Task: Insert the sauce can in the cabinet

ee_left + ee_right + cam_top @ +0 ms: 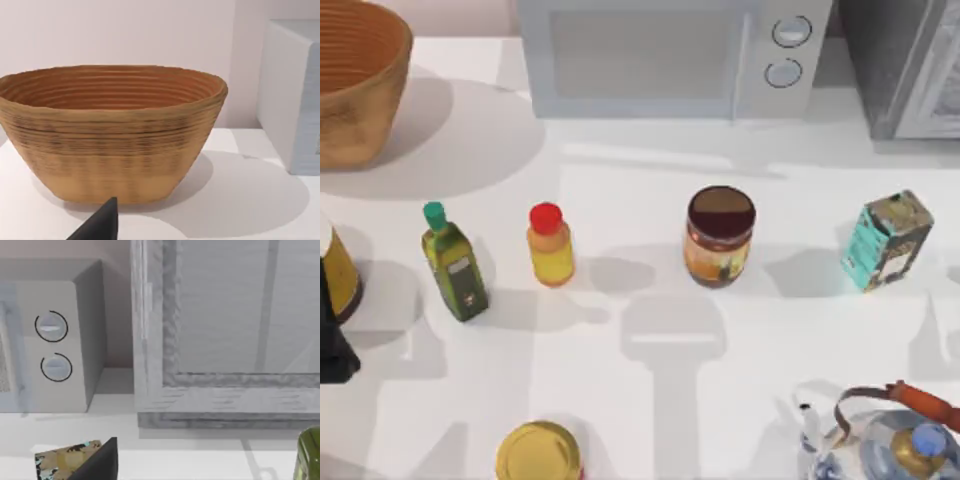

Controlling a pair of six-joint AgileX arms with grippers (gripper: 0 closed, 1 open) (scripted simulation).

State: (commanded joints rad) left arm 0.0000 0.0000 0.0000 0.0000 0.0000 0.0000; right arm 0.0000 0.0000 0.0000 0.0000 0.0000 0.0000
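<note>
Sauce can upright mid-table, orange-yellow label, text unreadable.

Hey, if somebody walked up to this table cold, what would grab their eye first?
Probably the big woven basket at the table's back left corner and the white microwave along the back edge. Next, the sauce can standing upright near the middle, with the yellow bottle to its left and a teal carton to its right. The grey cabinet sits at the back right.
</note>
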